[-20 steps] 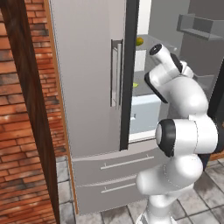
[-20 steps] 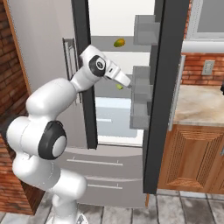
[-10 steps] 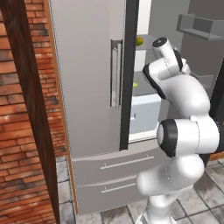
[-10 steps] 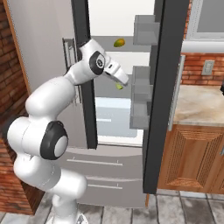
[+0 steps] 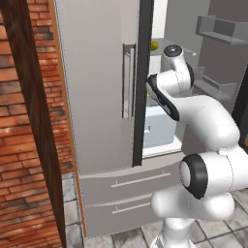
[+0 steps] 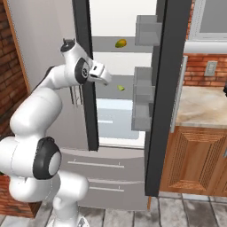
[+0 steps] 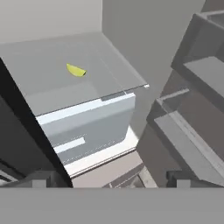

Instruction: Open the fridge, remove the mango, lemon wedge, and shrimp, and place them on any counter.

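Note:
The fridge (image 5: 97, 97) has its left door shut and its right door (image 6: 166, 88) swung wide open. The mango (image 6: 120, 43) lies on the upper grey shelf, also seen from the left base (image 5: 154, 45). One shelf down lies the lemon wedge (image 6: 120, 88), a thin yellow sliver in the hand view (image 7: 75, 70). My gripper (image 6: 107, 80) hangs at the fridge opening, left of and slightly above the wedge, apart from it. It is open (image 7: 111, 179) with nothing between its fingers. The shrimp is out of view.
Grey door bins (image 6: 146, 31) jut from the open door on my right. A pale crisper drawer (image 7: 83, 127) sits under the wedge's shelf. The beige counter (image 6: 204, 102) over wooden cabinets (image 6: 190, 159) lies beyond the door. A brick wall (image 5: 29, 145) stands to the left.
The hand has drawn back to the left, out of the fridge interior and away from the lemon wedge, while its jaws spread wider. The foods have not moved.

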Available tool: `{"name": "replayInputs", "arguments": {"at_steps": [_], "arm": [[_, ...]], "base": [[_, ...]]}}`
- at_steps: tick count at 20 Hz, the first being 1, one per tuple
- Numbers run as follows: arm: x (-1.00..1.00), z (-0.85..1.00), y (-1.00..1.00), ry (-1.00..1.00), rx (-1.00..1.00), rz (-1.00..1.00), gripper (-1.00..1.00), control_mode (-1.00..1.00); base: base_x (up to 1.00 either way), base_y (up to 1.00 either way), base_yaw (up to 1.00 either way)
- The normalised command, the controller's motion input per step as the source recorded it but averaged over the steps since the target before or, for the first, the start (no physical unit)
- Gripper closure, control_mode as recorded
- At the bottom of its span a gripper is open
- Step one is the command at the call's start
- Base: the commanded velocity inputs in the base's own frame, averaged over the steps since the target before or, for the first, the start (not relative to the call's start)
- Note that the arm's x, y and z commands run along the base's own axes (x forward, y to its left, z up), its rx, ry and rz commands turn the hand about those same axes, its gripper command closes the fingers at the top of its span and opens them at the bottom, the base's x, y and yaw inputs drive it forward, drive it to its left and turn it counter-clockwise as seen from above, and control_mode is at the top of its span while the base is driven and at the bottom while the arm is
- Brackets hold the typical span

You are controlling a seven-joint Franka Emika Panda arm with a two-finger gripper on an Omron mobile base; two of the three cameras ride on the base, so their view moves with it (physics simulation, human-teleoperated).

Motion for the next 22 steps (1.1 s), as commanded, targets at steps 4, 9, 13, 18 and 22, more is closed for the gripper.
{"name": "replayInputs", "arguments": {"at_steps": [4,9,13,18,22], "arm": [[0.0,0.03,0.95,0.04,0.23,0.52,-1.0,-1.0],[0.0,0.01,0.97,0.0,0.15,0.45,-1.0,-1.0],[0.0,0.0,0.52,-0.1,0.01,0.13,-1.0,-1.0],[0.0,0.0,0.19,0.0,0.0,0.0,-1.0,-1.0],[0.0,0.02,0.17,0.0,0.0,-0.07,-1.0,-1.0]], "base": [[0.0,0.0,0.0],[0.0,0.0,0.0],[0.0,0.0,0.0],[0.0,0.0,0.0],[0.0,0.0,0.0]]}}
